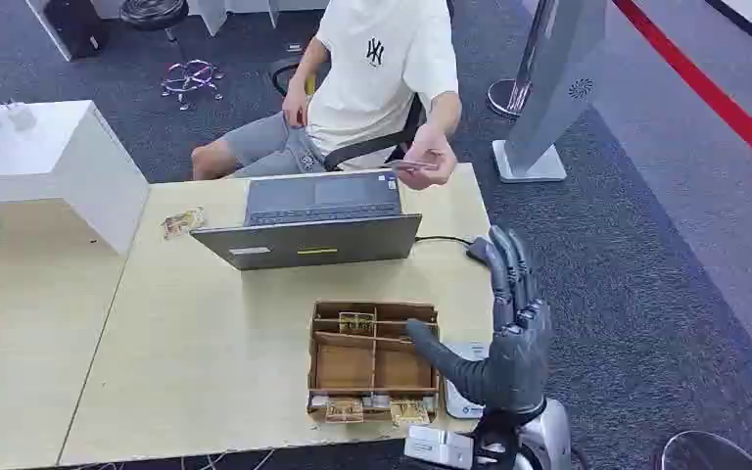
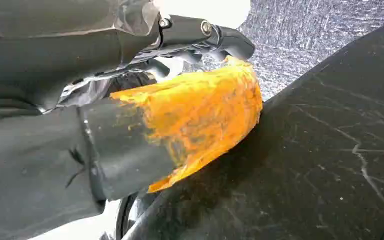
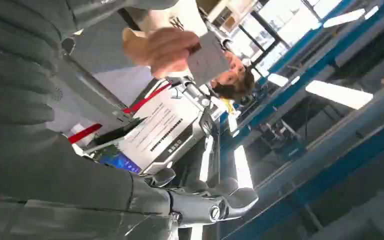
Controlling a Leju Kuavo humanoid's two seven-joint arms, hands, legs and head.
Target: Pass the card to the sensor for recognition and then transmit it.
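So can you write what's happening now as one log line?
card: held by person | right robot hand: open, raised, empty | left robot hand: state unclear

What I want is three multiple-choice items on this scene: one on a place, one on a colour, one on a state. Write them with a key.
1. Where is the small pale card?
A. In the seated person's hand, over the table's far edge
B. In the robot's right hand
C. On the grey laptop's keyboard

2. What colour is the person's short-sleeved T-shirt?
A. Red
B. White
C. Black

3. How is the robot's right hand?
A. Closed around the card
B. Gripping the brown wooden divided box
C. Raised, fingers apart, holding nothing

Key:
1 A: the small pale card sits in the seated person's hand behind the laptop.
2 B: the short-sleeved T-shirt is white with a dark logo.
3 C: the right hand stands upright beside the box, its fingers spread and bare.
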